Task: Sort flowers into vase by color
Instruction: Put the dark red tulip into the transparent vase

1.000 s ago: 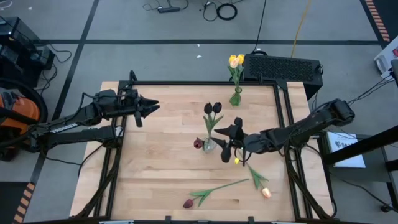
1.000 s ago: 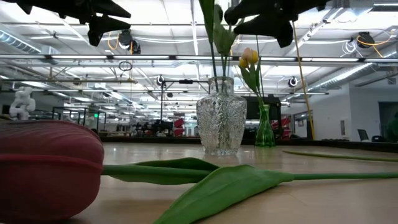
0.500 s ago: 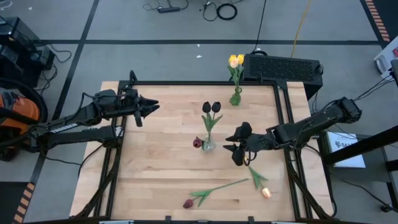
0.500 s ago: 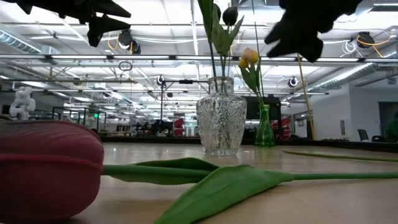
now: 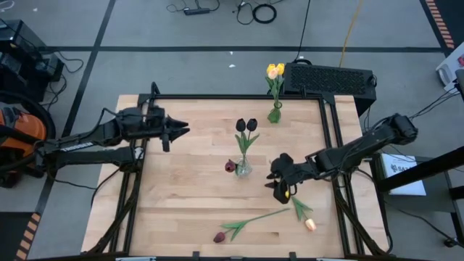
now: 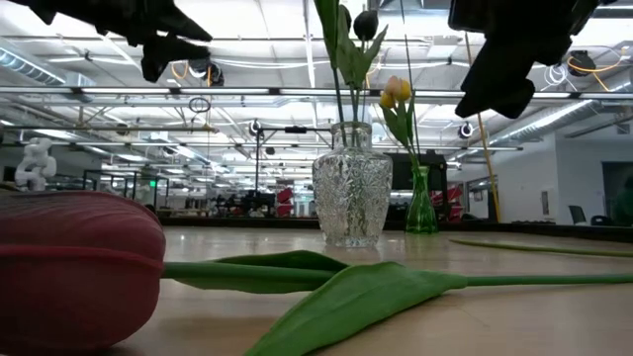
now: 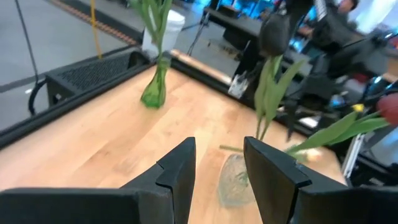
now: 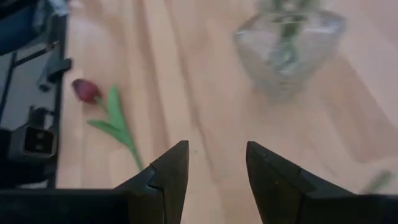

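The clear glass vase [image 5: 244, 169] stands mid-table and holds two dark tulips [image 5: 247, 126]; a maroon head [image 5: 230, 167] hangs at its rim. The green vase [image 5: 275, 114] at the far edge holds yellow tulips [image 5: 274, 70]. A maroon tulip [image 5: 220, 236] and a peach tulip [image 5: 310, 224] lie near the near edge. A yellow mark [image 5: 288, 193] shows on my right gripper [image 5: 280, 185], which hovers open and empty right of the clear vase. My left gripper [image 5: 183, 131] is open and empty, raised over the table's left part.
The lying maroon tulip's stem and leaves [image 5: 254, 219] stretch across the near part of the table, with its head [image 6: 69, 267] close to the low camera. A black box [image 5: 330, 78] sits beyond the far right corner. Bare wood lies between the left gripper and the clear vase.
My right gripper has drawn away from the clear vase, toward the table's near edge and slightly right, ending near the lying peach tulip. My left gripper has hardly moved. The flowers and vases have stayed put.
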Controlling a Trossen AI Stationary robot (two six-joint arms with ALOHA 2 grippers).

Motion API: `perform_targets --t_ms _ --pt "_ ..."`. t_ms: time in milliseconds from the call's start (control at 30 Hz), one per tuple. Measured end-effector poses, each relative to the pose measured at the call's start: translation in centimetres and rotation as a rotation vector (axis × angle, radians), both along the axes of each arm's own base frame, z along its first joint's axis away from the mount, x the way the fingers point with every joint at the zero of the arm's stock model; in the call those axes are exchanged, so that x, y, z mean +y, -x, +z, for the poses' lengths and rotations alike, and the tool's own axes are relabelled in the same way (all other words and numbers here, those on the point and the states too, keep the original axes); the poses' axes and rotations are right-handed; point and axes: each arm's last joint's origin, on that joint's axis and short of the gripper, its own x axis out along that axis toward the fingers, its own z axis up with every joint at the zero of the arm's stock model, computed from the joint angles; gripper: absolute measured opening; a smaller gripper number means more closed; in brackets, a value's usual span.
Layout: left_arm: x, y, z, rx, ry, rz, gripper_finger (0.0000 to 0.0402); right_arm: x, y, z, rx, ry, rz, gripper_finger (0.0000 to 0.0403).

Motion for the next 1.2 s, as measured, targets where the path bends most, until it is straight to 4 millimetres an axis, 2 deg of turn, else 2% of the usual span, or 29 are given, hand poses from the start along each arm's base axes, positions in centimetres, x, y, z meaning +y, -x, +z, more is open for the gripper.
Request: perform_targets --t_ms 267,500,667,900,1067,1200 --pt "0.0 0.0 -0.6 0.056 0.017 0.01 0.0144 2.4 -1.7 -1.8 -0.046 0.082 0.235 0.0152" --pt "0.0 0.0 -0.6 0.06 0.021 -0.005 0.0144 4.4 -3.5 -3.1 -0.072 0.096 0.285 0.0153" --pt "-0.1 0.1 -0.9 0.086 0.032 -0.017 0.0144 6.5 -6.9 -2.5 -0.103 0.152 0.356 0.0153" --pt "-0.4 0.5 -1.2 0.12 0.062 -0.085 0.0144 9.2 -12.2 -2.2 0.107 0.241 0.409 0.0153" --pt "-0.9 1.6 -1.1 0.123 0.059 -0.133 0.0144 11.3 -15.6 -1.7 0.148 0.199 0.454 0.0153" --pt "-1.4 3.2 -0.3 0.057 -0.008 -0.141 0.0144 12.8 -17.6 -2.3 0.172 0.199 0.466 0.0153"
